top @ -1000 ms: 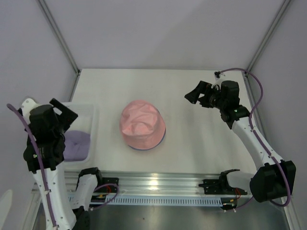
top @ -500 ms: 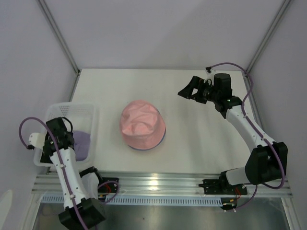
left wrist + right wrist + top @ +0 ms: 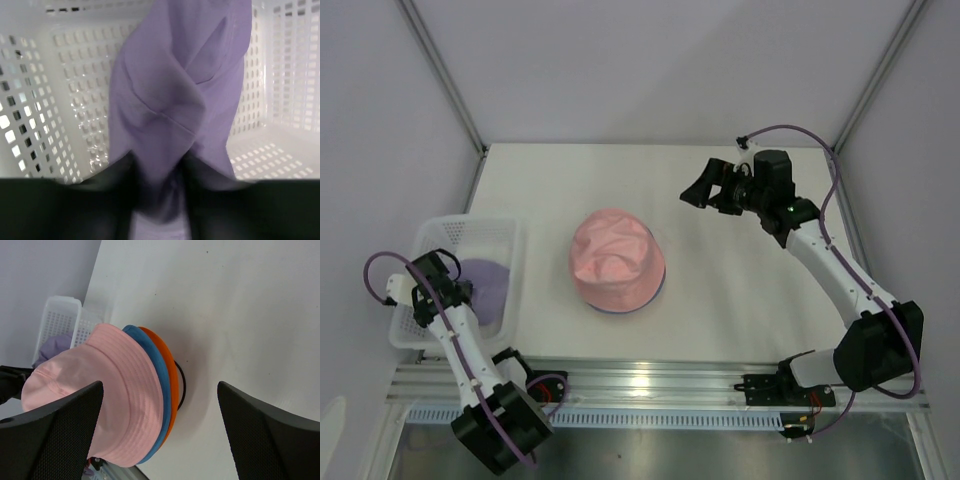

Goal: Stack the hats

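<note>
A pink hat (image 3: 617,260) tops the stack at the table's middle. In the right wrist view the pink hat (image 3: 100,390) sits over a blue hat (image 3: 152,375) and an orange hat (image 3: 169,372). The lavender hat (image 3: 175,95) lies in the white basket (image 3: 440,235) at the left. My left gripper (image 3: 160,200) is down inside the basket, shut on a bunched fold of the lavender hat. My right gripper (image 3: 705,190) hovers open to the stack's far right, with nothing between its fingers (image 3: 55,430).
A black wire frame (image 3: 183,385) shows under the stacked hats. The basket's mesh walls (image 3: 60,100) close in around my left gripper. Metal frame posts stand at both far corners, and an aluminium rail (image 3: 650,385) runs along the near edge.
My left arm has dropped into the basket and its jaws have closed on the lavender hat. My right gripper has drifted left toward the stack, still open.
</note>
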Robot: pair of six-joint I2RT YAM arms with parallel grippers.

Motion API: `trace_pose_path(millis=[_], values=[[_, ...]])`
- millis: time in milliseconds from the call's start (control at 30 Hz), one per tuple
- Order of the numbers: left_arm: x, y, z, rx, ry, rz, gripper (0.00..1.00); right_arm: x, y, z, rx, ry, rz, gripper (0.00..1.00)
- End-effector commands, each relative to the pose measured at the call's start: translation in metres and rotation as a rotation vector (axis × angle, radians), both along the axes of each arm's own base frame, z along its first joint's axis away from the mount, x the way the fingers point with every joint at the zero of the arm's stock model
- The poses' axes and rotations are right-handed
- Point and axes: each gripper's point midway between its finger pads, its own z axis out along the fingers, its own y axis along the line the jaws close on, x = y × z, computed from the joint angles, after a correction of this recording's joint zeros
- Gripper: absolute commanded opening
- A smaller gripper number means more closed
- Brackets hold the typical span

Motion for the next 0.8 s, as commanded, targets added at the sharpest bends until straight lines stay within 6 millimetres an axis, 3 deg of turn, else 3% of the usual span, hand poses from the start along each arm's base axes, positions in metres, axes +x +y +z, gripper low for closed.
trace_pose_path(millis=[0, 100, 133, 167, 233, 267, 300, 367, 400, 433, 533, 600, 633, 767], values=[[0.014, 0.005, 0.011, 0.029, -0.054, -0.051, 0.30, 0.000, -0.006, 0.035, -0.002, -0.106, -0.013, 1.00], [0.015, 0.003, 0.027, 0.049, -0.076, -0.075, 0.01, -0.001, -0.010, 0.034, -0.020, -0.112, -0.022, 1.00], [0.015, 0.000, 0.032, 0.050, -0.083, -0.093, 0.01, -0.001, -0.010, 0.032, -0.023, -0.112, -0.023, 0.99], [0.019, -0.001, 0.050, 0.084, -0.109, -0.135, 0.01, -0.001, -0.010, 0.033, -0.022, -0.115, -0.025, 0.99], [0.030, -0.015, 0.103, 0.152, -0.241, -0.234, 0.01, 0.002, -0.011, 0.033, -0.020, -0.117, -0.037, 0.99], [0.032, -0.021, 0.119, 0.187, -0.269, -0.292, 0.01, 0.003, -0.012, 0.034, -0.006, -0.105, -0.047, 1.00], [0.037, -0.037, 0.170, 0.251, -0.380, -0.376, 0.01, 0.005, -0.012, 0.036, 0.009, -0.100, -0.054, 1.00], [0.038, -0.059, 0.196, 0.262, -0.424, -0.484, 0.01, 0.009, -0.020, 0.041, 0.073, -0.068, -0.073, 0.99], [0.035, -0.072, 0.237, 0.317, -0.501, -0.533, 0.01, 0.012, -0.023, 0.047, 0.100, -0.084, -0.077, 0.99], [0.040, -0.093, 0.249, 0.283, -0.554, -0.637, 0.01, 0.012, -0.028, 0.048, 0.122, -0.080, -0.072, 0.99], [0.041, -0.138, 0.298, 0.274, -0.720, -0.838, 0.01, 0.011, -0.031, 0.059, 0.124, -0.123, -0.068, 1.00], [0.039, -0.159, 0.320, 0.261, -0.802, -0.924, 0.01, 0.009, -0.032, 0.065, 0.122, -0.147, -0.065, 1.00], [0.040, -0.178, 0.335, 0.241, -0.873, -1.027, 0.01, 0.006, -0.033, 0.068, 0.125, -0.159, -0.068, 1.00], [0.044, -0.221, 0.365, 0.205, -0.979, -1.272, 0.01, -0.002, -0.035, 0.071, 0.129, -0.194, -0.068, 0.99]])
